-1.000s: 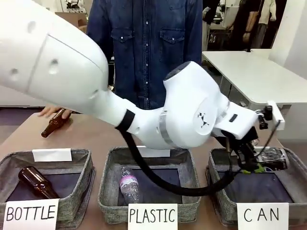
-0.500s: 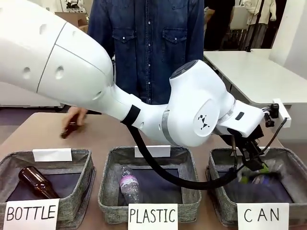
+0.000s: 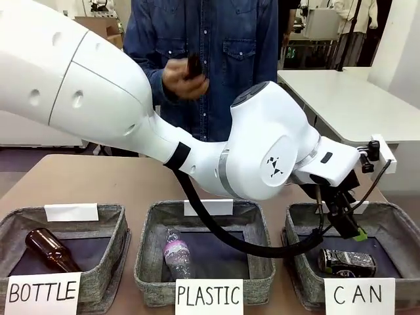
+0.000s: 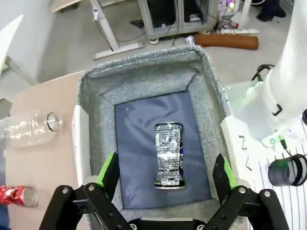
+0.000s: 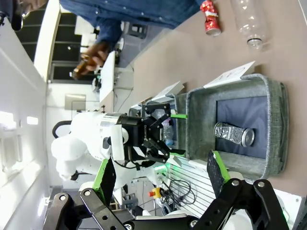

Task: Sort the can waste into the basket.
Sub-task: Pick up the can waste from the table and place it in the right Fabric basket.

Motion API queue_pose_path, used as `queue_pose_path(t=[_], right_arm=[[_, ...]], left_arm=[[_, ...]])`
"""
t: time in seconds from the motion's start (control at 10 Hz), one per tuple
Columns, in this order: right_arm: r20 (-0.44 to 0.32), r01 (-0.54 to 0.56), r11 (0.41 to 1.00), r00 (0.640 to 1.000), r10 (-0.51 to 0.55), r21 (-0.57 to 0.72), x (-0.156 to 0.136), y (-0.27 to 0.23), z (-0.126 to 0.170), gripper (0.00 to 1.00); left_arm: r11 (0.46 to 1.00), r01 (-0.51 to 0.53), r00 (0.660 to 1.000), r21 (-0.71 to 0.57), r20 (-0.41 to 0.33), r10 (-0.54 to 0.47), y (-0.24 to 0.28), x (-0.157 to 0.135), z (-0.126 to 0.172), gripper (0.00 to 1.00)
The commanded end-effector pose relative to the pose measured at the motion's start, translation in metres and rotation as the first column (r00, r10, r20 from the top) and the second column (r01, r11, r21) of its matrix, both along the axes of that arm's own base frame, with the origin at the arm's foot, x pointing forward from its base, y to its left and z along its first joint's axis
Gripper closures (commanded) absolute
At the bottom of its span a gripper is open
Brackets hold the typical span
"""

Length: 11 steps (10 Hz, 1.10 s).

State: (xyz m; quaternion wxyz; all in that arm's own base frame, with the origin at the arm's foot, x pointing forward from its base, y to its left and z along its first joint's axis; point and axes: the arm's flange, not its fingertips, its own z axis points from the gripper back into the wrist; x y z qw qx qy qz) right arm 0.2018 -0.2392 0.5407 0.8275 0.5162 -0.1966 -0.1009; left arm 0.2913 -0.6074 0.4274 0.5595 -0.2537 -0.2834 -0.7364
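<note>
Drop looks done: black can flat at centre of basket, left fingers wide, empty above it; right fingers wide, empty; best to rise clear of the rim before swinging to red can on surface, basket's 8 o'clock.

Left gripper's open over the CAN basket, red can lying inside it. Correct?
One thing is off: the can lying in the CAN basket is the black can, not the red one. The left wrist view shows it, with the red can out on the table beside the basket. The left gripper is open over the basket, as you said.
</note>
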Motion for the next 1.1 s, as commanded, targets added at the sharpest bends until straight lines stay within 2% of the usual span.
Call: queue_pose_path(t=[0.0,0.2,0.3,0.5,0.6,0.7,0.9,1.0], right_arm=[[0.010,0.004,1.000,1.000,-0.004,0.020,0.000,0.003,0.000,0.00],[0.010,0.004,1.000,1.000,-0.004,0.020,0.000,0.003,0.000,0.00],[0.010,0.004,1.000,1.000,-0.004,0.020,0.000,0.003,0.000,0.00],[0.010,0.004,1.000,1.000,-0.004,0.020,0.000,0.003,0.000,0.00],[0.010,0.004,1.000,1.000,-0.004,0.020,0.000,0.003,0.000,0.00],[0.010,0.004,1.000,1.000,-0.004,0.020,0.000,0.003,0.000,0.00],[0.010,0.004,1.000,1.000,-0.004,0.020,0.000,0.003,0.000,0.00],[0.010,0.004,1.000,1.000,-0.004,0.020,0.000,0.003,0.000,0.00]], left_arm=[[0.999,-0.026,0.999,0.042,-0.028,0.027,0.019,-0.018,0.020,0.00],[0.986,-0.091,0.991,0.136,-0.083,0.103,0.073,-0.041,0.064,0.00],[0.976,-0.137,0.985,0.167,-0.080,0.152,0.110,-0.050,0.081,0.00],[0.959,-0.251,0.964,0.132,-0.054,0.260,0.197,-0.064,0.116,0.00],[0.927,-0.351,0.932,0.132,-0.043,0.359,0.244,-0.062,0.131,0.00],[0.909,-0.399,0.910,0.117,-0.071,0.409,0.286,-0.061,0.140,0.00],[0.843,-0.532,0.838,0.077,-0.098,0.537,0.365,-0.061,0.158,0.00],[0.802,-0.597,0.792,-0.003,-0.160,0.589,0.422,-0.057,0.175,0.00]])
